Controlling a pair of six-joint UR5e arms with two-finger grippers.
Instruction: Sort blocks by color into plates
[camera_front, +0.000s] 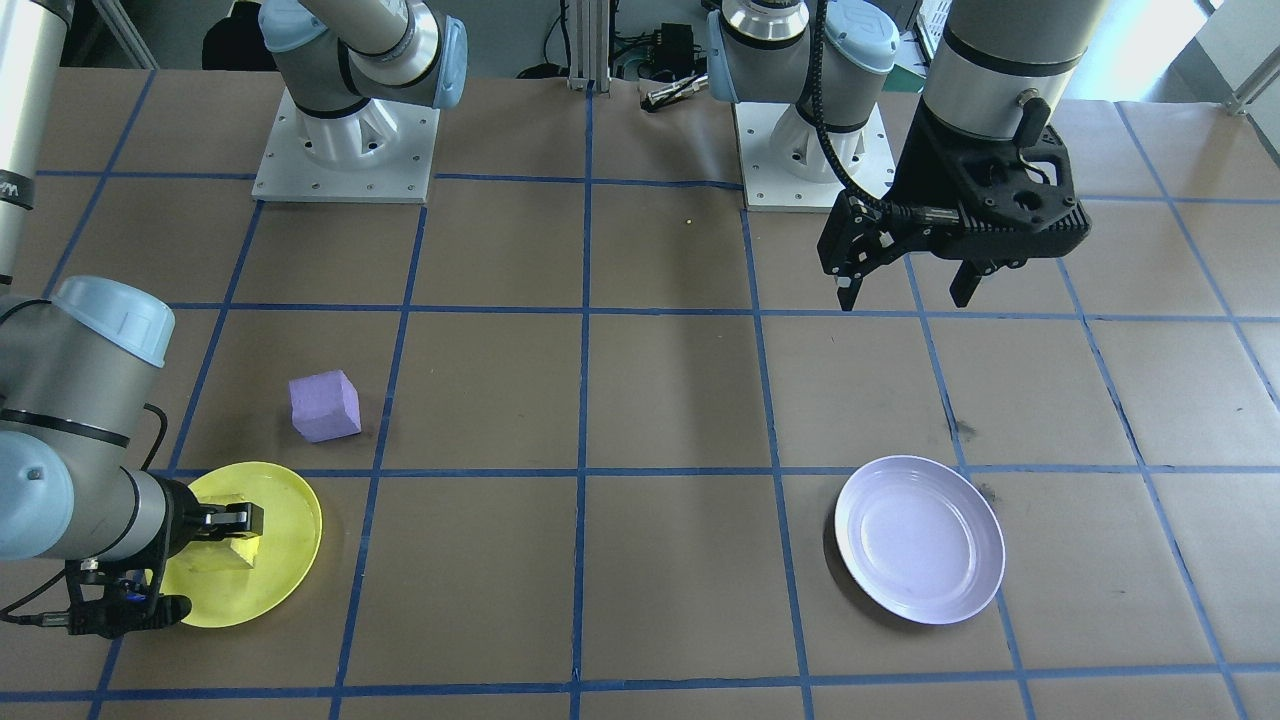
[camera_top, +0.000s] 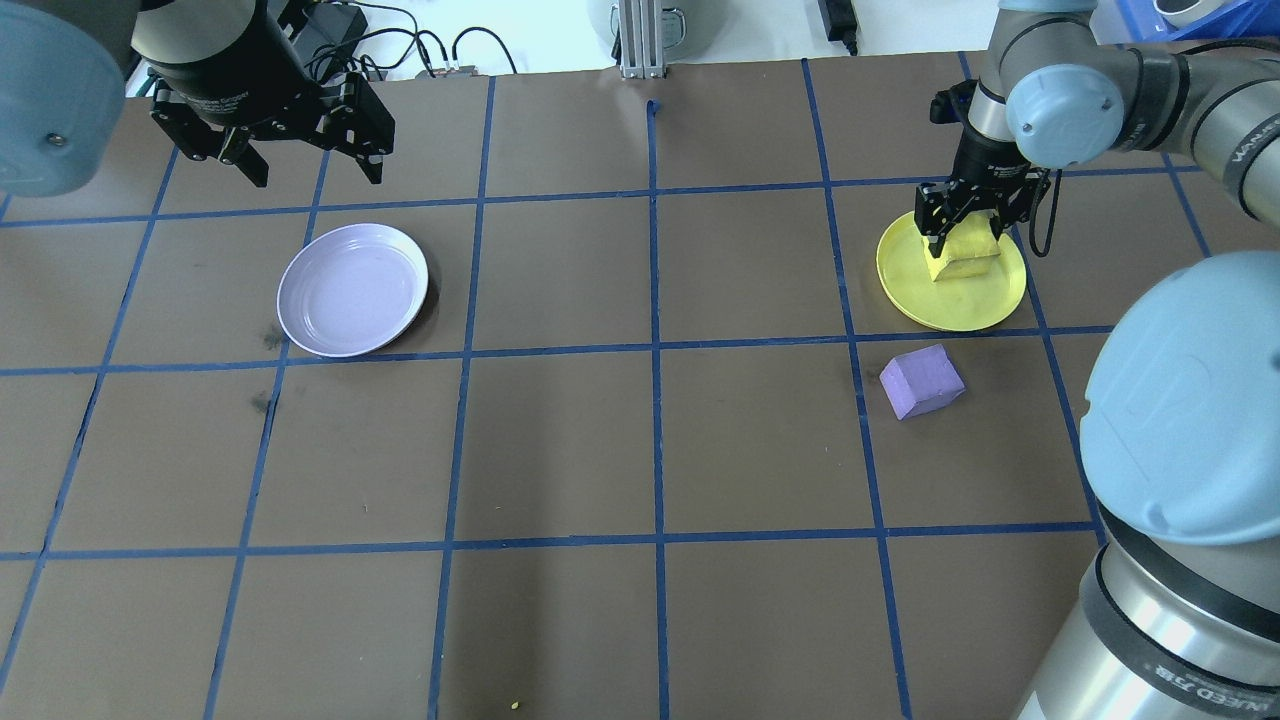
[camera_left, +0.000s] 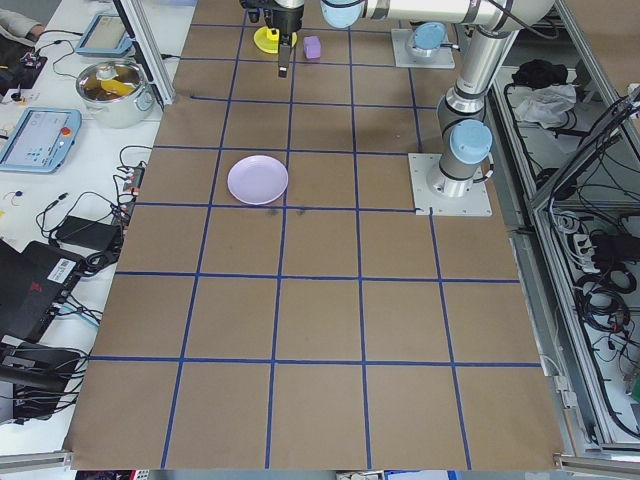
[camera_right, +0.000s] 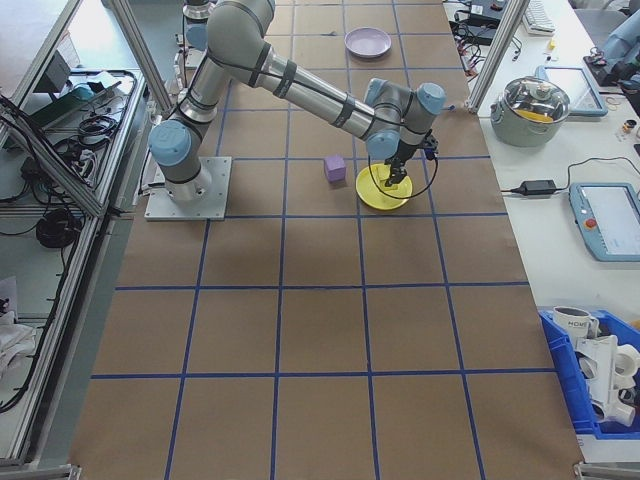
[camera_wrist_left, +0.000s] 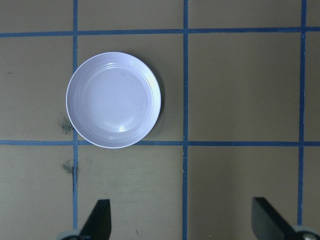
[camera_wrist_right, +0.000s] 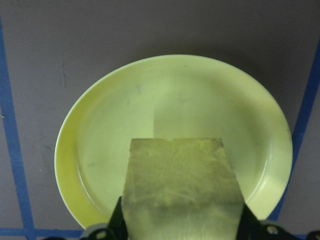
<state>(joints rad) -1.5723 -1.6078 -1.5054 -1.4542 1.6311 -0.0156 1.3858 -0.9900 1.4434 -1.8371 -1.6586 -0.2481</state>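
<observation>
Clamped in the right gripper (camera_top: 966, 252), the small yellow foam cube (camera_wrist_right: 181, 192) hangs over the glossy yellow plate (camera_top: 985, 308), ready for release. Left gripper (camera_top: 305, 165) hovers spread wide near the lavender plate (camera_top: 352, 290); the purple cube (camera_top: 921, 381) waits on the table.

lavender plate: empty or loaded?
Empty. The lavender plate holds nothing; the purple block sits on the table beside the yellow plate.
</observation>
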